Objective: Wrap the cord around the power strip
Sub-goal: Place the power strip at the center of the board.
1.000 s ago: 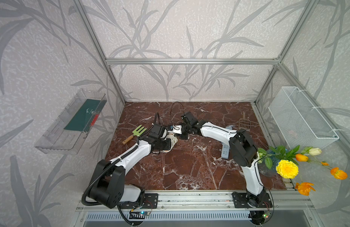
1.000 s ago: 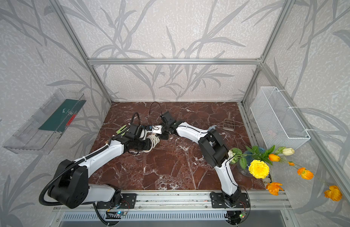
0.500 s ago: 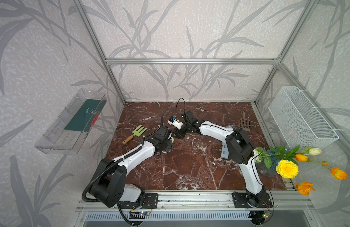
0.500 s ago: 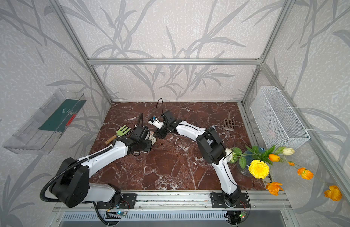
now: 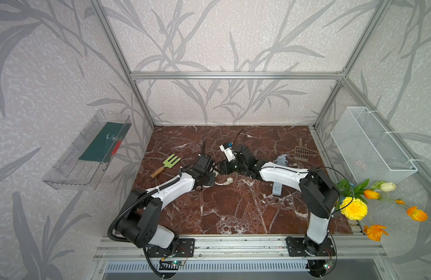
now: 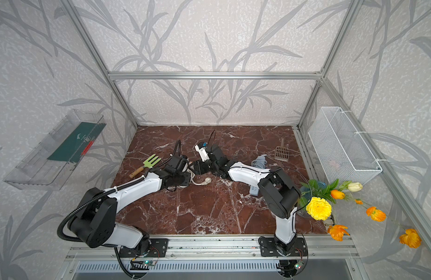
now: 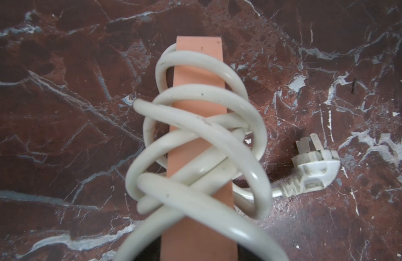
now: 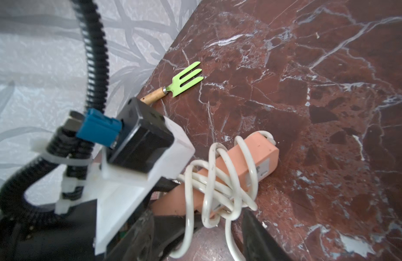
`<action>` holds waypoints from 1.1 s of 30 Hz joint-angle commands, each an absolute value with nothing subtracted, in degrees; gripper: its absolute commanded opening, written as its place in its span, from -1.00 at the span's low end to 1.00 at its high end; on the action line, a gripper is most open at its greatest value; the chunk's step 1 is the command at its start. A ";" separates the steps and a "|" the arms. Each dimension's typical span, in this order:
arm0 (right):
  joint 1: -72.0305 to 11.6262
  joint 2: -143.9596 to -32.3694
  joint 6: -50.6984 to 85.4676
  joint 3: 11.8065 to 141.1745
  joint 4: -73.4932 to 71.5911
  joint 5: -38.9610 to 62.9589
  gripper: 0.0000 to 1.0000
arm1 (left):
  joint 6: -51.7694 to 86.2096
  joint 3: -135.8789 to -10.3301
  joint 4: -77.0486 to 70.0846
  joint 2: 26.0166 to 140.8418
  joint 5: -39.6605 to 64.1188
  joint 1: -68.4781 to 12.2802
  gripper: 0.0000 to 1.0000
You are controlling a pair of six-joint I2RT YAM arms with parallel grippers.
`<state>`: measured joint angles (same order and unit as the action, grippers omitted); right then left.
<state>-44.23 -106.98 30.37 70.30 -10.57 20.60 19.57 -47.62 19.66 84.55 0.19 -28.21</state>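
Observation:
A salmon-pink power strip (image 7: 199, 74) sticks out of my left gripper (image 7: 199, 253), which is shut on its near end. A white cord (image 7: 209, 135) is wound round the strip in several loose loops. Its plug (image 7: 308, 171) lies on the marble beside the strip and also shows in both top views (image 5: 227, 180) (image 6: 206, 181). My right gripper (image 8: 204, 239) stands open right next to the left one, its fingers (image 8: 256, 235) spread either side of a hanging loop of cord (image 8: 227, 194). In both top views the left wrist hides most of the strip.
A green garden fork (image 5: 169, 163) lies left of the grippers. A brown scoop (image 5: 300, 153) and a grey-blue power strip (image 5: 277, 189) lie to the right. A white wire basket (image 5: 369, 143) hangs on the right wall, a clear shelf (image 5: 88, 152) on the left. Flowers (image 5: 353, 208) stand front right.
My right gripper has opened and let go of the cord, and the plug now lies on the marble. The left gripper has kept its hold on the strip and shifted slightly right.

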 commanded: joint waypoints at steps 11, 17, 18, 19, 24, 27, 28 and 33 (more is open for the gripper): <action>-45.84 -102.00 54.40 60.58 -11.55 16.58 -0.10 | 20.25 -47.35 26.95 88.83 5.97 -28.31 -1.00; -47.05 -106.62 56.70 63.80 -12.05 17.87 -0.07 | 20.30 -47.72 27.22 89.25 5.87 -28.31 -1.00; -47.35 -107.25 56.93 64.12 -12.11 17.68 -0.07 | 20.30 -47.67 27.27 89.20 5.84 -28.38 -1.00; -47.58 -107.81 57.27 64.33 -12.17 17.51 -0.08 | 20.30 -47.72 27.25 89.08 5.79 -28.42 -0.99; -48.53 -110.05 58.51 65.70 -12.51 17.67 -0.10 | 20.24 -47.64 27.41 88.86 5.88 -28.40 -0.94; -49.11 -111.35 59.59 66.48 -11.33 16.49 -0.14 | 20.06 -47.80 27.34 88.84 6.25 -28.38 -0.91; -49.34 -111.81 60.12 66.74 -10.69 15.80 -0.18 | 19.83 -47.83 27.33 88.78 6.76 -28.41 -0.90; -50.51 -112.59 59.67 67.48 -5.80 10.96 -0.40 | 18.90 -48.33 27.00 85.92 11.73 -28.38 -0.76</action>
<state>-49.82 -111.26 59.55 66.76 -10.48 16.10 19.09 -49.04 19.84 86.13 2.37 -27.75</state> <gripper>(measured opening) 0.313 0.314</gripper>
